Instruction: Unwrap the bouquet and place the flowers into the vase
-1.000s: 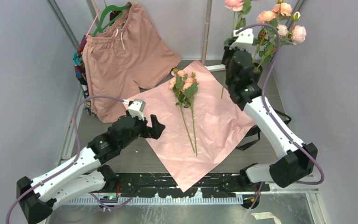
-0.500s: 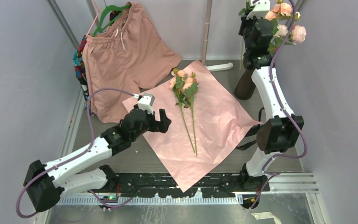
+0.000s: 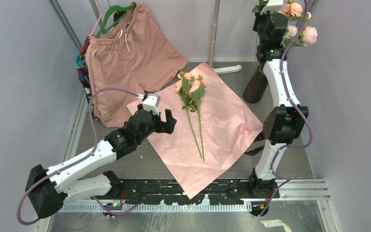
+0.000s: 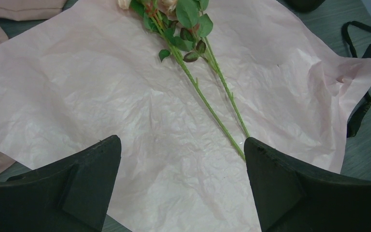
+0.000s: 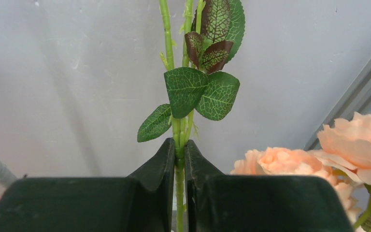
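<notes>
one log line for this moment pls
right tool: shut on flower stem, raised above vase | left tool: open over wrapping paper | remaining flowers: on paper

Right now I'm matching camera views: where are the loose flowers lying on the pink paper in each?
Top external: flowers at centre, on the pink paper.
Left wrist: flowers at top centre, stems running down-right.
Right wrist: not in view.
Shared landmark: the pink paper, in the top and left wrist views.

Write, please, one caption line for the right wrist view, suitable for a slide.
Right tool shut on a leafy green flower stem, peach-pink blooms beside it.
</notes>
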### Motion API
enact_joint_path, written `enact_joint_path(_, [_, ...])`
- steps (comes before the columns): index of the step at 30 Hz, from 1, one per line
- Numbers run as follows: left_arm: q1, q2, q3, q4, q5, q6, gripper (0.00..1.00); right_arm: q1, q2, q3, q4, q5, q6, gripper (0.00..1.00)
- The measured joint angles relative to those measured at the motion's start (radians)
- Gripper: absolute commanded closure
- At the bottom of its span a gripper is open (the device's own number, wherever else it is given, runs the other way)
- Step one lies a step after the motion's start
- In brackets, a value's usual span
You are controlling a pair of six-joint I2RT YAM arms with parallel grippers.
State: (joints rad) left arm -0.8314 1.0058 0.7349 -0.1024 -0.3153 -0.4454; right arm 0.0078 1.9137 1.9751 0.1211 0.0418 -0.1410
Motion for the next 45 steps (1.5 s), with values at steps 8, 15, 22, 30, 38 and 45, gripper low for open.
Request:
enact_joint_path(8, [0.001, 0.050, 0.002, 0.001, -0.001, 0.006, 0.02, -0.014, 0.015, 0.037, -0.016, -0.019, -0.035, 0.99])
enact_joint_path(15, [0.005, 0.056, 0.009, 0.002, 0.003, 0.008, 0.03, -0.065, -0.002, -0.011, -0.016, -0.022, -0.037, 0.99])
enact_joint_path(22, [0.008, 0.058, 0.016, 0.009, 0.008, 0.008, 0.03, -0.100, -0.041, -0.109, 0.002, -0.048, -0.006, 0.99])
enact_joint_path(30, [0.008, 0.058, 0.016, 0.009, 0.013, 0.008, 0.03, -0.101, -0.068, -0.195, 0.033, -0.059, 0.028, 0.99])
enact_joint_path(38, [0.009, 0.058, 0.016, 0.011, 0.016, 0.008, 0.04, -0.100, -0.107, -0.288, 0.064, -0.065, 0.061, 0.99])
enact_joint_path(45, [0.009, 0.071, 0.016, 0.035, 0.034, 0.003, 0.04, -0.100, -0.180, -0.385, 0.104, -0.066, 0.116, 0.98])
